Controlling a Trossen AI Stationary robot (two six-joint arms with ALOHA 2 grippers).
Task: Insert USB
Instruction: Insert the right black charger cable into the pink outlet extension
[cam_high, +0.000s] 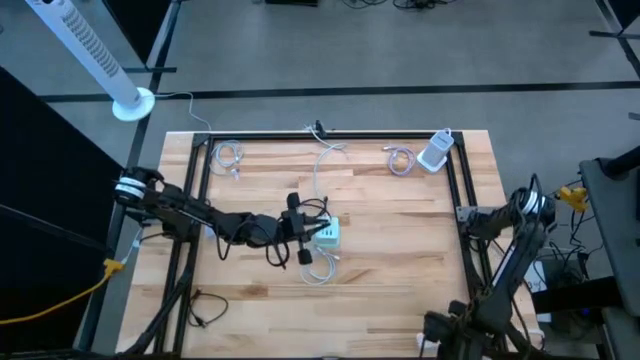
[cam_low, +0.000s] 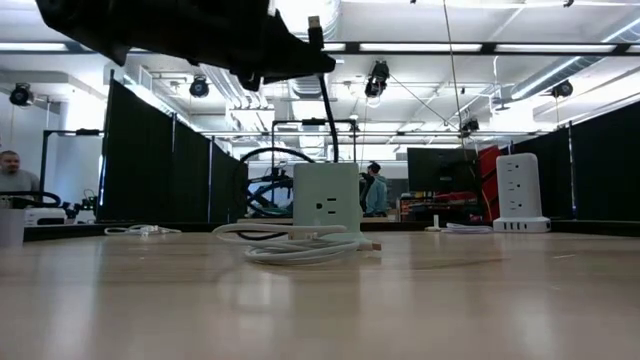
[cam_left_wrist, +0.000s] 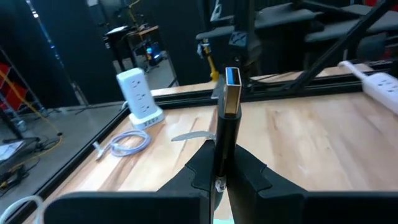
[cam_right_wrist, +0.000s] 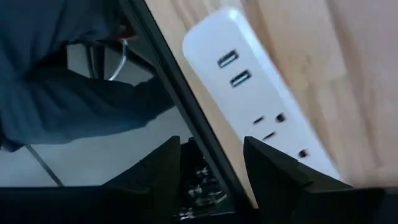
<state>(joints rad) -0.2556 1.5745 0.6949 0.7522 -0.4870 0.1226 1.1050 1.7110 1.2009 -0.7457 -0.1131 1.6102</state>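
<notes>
A pale green outlet cube (cam_high: 327, 235) with white cable coils (cam_high: 320, 268) sits mid-desk on the light wood-grain desk (cam_high: 400, 250), framed in black rails; a white power tower (cam_high: 435, 152) occupies one far corner, beside a lilac cable (cam_high: 401, 160).

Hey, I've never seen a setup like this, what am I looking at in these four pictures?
Two robot arms work at a wooden table. One picture looks down from above, one looks level across the tabletop, and two come from cameras on the arms' wrists. The left end effector is shut on a black USB plug, held above a pale green outlet cube with coiled white cable beside it. A white power tower stands in a far corner. The right end effector is moving and closing at the table's front edge, toward the right, over a white power strip.
</notes>
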